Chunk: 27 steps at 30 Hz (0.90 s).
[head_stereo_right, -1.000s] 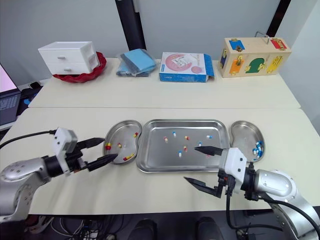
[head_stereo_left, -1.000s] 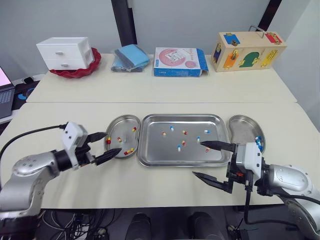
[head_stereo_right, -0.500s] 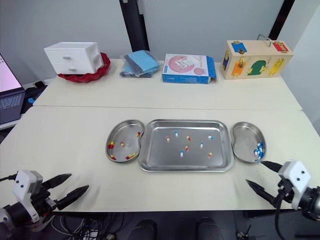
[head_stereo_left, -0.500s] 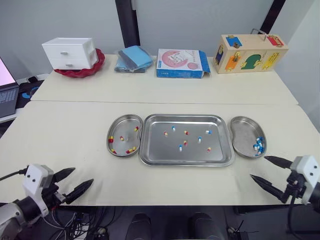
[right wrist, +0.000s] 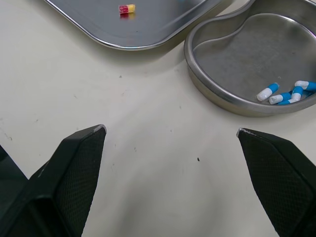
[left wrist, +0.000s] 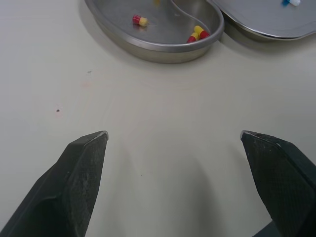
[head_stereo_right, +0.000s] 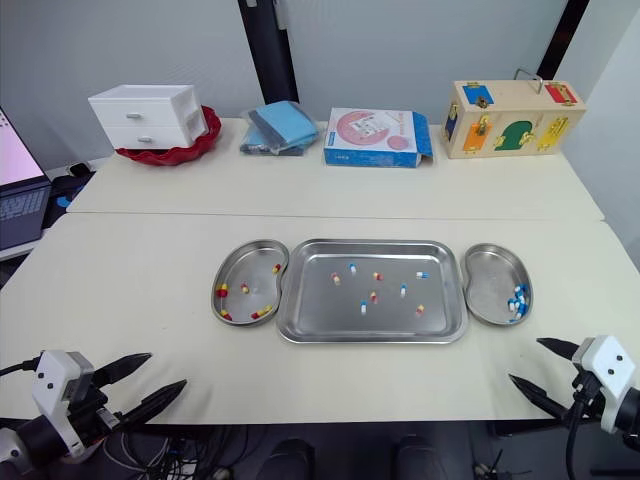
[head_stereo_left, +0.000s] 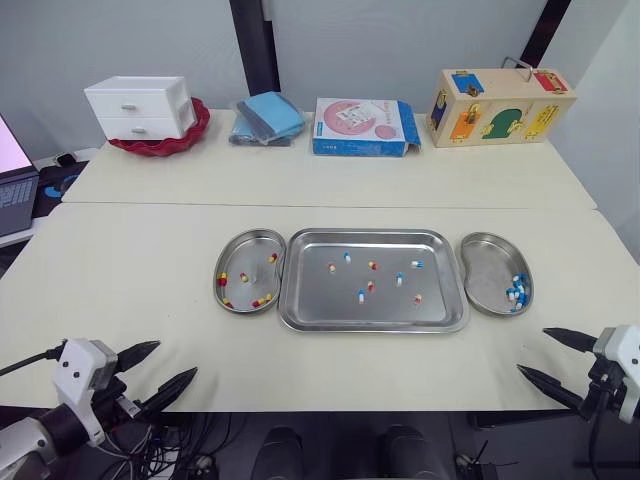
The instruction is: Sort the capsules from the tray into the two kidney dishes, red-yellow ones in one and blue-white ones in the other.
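At the bench (head_stereo_left: 130, 260) edge, left gripper (head_stereo_left: 176, 359) and right gripper (head_stereo_left: 532, 350) hang spread wide, empty, well apart from the capsule tray (head_stereo_left: 320, 305).

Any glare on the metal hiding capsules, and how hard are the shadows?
Left eye view: soft sheen on the tray, capsules plainly visible. Right wrist view: pale reflection inside the right kidney dish, soft shadow under its rim. Left wrist view: faint shadow beside the left kidney dish.
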{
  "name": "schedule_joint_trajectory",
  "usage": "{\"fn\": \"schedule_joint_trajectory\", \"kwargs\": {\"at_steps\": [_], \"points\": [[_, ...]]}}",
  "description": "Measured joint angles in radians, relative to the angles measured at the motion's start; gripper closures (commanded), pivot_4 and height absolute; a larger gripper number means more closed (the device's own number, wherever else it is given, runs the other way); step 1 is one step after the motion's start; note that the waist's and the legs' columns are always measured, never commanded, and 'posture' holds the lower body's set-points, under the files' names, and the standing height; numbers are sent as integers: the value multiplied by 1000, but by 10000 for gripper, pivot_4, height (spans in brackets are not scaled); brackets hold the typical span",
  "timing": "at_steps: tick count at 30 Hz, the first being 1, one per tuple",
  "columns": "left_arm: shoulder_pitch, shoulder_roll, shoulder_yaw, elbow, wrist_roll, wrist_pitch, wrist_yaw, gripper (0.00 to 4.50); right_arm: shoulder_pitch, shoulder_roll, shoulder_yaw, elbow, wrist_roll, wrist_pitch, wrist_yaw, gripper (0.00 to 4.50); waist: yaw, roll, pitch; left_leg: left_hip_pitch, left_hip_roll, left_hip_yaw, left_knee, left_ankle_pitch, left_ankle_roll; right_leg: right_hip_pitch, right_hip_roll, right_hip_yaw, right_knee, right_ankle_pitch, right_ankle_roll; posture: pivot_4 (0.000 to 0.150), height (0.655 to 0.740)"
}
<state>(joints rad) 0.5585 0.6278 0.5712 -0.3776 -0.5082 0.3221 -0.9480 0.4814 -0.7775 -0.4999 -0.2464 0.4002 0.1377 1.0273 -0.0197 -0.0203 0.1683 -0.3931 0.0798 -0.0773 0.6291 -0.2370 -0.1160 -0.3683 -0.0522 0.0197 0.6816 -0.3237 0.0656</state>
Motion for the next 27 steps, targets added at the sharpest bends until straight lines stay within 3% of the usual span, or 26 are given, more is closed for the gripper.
{"fn": "schedule_joint_trajectory", "kwargs": {"at_steps": [7, 14, 22, 27], "points": [[3, -7, -92, -66, -1, 1, -4, 414, 39, 33, 25, -68, -17, -42, 1, 0, 0, 0, 0, 0, 0, 0, 0, 0, 0, 0, 0, 0, 0, 0, 0, 1500, 7078], [24, -13, -106, -87, -2, -1, -4, 414, -20, 109, 158, -211, -23, -53, -50, 0, -6, 1, 0, 0, 0, 0, 0, 0, 0, 0, 0, 0, 0, 0, 0, 1500, 7078], [20, -11, -104, -131, -40, 19, 5, 414, -90, 166, 309, -201, -68, -120, -72, 0, -4, -1, -1, 0, 0, 0, 0, 0, 0, 0, 0, 0, 0, 0, 0, 1500, 7078], [-95, 24, -112, -170, -82, 83, 52, 414, -82, 206, 337, -126, -99, -216, -85, 0, 1, -1, -1, 0, 0, -1, 0, 0, 0, 1, 0, 0, 0, 0, 0, 1500, 7078]]}}
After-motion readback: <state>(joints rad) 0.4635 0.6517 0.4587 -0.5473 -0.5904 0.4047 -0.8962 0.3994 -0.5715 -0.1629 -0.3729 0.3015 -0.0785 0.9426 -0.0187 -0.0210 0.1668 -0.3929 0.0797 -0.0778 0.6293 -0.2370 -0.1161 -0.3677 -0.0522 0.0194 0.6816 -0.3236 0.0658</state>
